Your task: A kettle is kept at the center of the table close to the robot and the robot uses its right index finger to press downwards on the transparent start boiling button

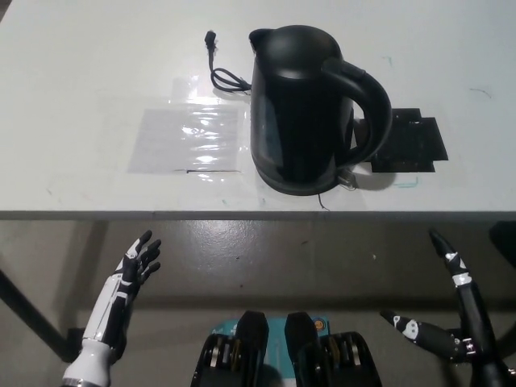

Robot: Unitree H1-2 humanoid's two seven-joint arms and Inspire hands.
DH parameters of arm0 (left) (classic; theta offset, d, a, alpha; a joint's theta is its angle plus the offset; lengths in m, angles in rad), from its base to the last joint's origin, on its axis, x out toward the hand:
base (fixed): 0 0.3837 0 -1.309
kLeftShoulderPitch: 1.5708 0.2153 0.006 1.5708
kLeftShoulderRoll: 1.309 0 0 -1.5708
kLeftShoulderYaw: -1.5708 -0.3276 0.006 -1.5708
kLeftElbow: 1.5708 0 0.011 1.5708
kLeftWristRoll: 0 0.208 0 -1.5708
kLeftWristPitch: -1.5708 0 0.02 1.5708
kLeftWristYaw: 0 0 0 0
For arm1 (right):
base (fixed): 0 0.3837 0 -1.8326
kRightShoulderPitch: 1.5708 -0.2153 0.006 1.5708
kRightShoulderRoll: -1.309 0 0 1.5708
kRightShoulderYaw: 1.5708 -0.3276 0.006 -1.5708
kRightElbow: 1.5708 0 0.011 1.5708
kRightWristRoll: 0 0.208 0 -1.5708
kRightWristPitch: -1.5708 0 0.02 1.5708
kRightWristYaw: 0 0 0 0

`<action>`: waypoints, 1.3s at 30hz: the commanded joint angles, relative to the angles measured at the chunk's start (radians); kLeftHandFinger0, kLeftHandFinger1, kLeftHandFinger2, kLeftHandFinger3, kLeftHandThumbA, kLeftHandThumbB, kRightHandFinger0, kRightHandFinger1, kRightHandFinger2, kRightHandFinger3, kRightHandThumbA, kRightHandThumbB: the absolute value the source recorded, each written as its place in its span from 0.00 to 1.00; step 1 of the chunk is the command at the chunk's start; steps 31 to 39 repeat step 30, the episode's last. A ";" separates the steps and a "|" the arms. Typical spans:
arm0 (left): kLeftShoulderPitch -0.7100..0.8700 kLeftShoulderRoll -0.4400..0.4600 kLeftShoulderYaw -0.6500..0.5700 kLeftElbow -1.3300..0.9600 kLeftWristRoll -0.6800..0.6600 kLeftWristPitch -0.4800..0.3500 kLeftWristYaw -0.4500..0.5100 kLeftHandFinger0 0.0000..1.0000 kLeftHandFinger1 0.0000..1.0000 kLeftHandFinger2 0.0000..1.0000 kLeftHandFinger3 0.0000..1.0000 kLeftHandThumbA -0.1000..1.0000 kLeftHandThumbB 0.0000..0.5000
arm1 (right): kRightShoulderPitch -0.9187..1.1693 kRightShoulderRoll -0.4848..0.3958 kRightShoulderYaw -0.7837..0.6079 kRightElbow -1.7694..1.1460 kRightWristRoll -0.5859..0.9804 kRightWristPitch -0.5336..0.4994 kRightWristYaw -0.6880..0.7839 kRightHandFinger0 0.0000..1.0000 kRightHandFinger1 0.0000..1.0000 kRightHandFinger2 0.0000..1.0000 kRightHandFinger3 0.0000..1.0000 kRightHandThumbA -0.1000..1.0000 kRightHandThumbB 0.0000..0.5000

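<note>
The black kettle (310, 109) stands upright on the white table (81, 81), close to the table's near edge and roughly at its middle. Its spout points to the left and slightly to the far side, and its looped handle (367, 109) faces the robot's right. At the foot of the handle, a small clear button (348, 179) juts out just above the base (it reads as a pale, glassy tab). A thin black cord (222, 72) trails from behind the kettle, on the left, and ends in a plug lying on the table top.

Nothing touches the button. The right hand (455, 322) is below the table edge, well apart from the kettle, toward the near right. Its fingers (449, 260) are spread wide and hold nothing; one long finger points up toward the table edge, another sticks out sideways toward the robot's middle. From that raised fingertip, the kettle's button lies farther away and to the left.

The left hand (133, 270) rests low at the near left, also below the table edge. Its fingers are open, slightly fanned and empty. Beyond those fingertips, on the table, lies a clear plastic sheet (187, 139), glinting, just beside the kettle's left flank. On the kettle's other side, a flat black mat (411, 145) sits partly behind the handle.
</note>
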 commanded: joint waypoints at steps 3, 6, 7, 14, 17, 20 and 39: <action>0.007 0.009 0.000 -0.011 -0.013 -0.044 -0.015 1.00 1.00 1.00 1.00 1.00 0.38 | -0.015 0.005 0.013 0.008 0.050 -0.079 -0.052 1.00 1.00 1.00 1.00 1.00 0.62; 0.012 0.009 0.000 -0.015 -0.010 -0.042 -0.013 1.00 1.00 1.00 1.00 1.00 0.39 | -0.007 0.012 0.016 -0.013 0.053 -0.079 -0.050 1.00 1.00 1.00 1.00 1.00 0.58; 0.012 0.009 0.000 -0.016 -0.010 -0.042 -0.013 1.00 1.00 1.00 1.00 1.00 0.39 | -0.007 0.011 0.019 -0.017 0.057 -0.079 -0.049 1.00 1.00 1.00 1.00 1.00 0.55; 0.012 0.010 0.001 -0.010 -0.007 -0.047 -0.012 1.00 1.00 1.00 1.00 1.00 0.40 | -0.014 0.026 0.027 -0.045 0.064 -0.079 -0.044 1.00 1.00 1.00 1.00 1.00 0.57; 0.014 0.008 0.001 -0.007 -0.008 -0.048 -0.011 1.00 1.00 1.00 1.00 1.00 0.40 | -0.015 0.031 0.031 -0.038 0.067 -0.079 -0.042 1.00 1.00 1.00 1.00 1.00 0.59; 0.017 0.010 0.001 -0.011 -0.001 -0.044 -0.008 1.00 1.00 1.00 1.00 1.00 0.40 | -0.015 0.034 0.038 -0.031 0.060 -0.079 -0.047 1.00 1.00 1.00 1.00 1.00 0.56; 0.029 0.005 0.001 -0.009 -0.006 -0.039 -0.008 1.00 1.00 1.00 1.00 1.00 0.41 | -0.020 0.041 0.032 -0.029 0.073 -0.079 -0.034 1.00 1.00 1.00 1.00 1.00 0.61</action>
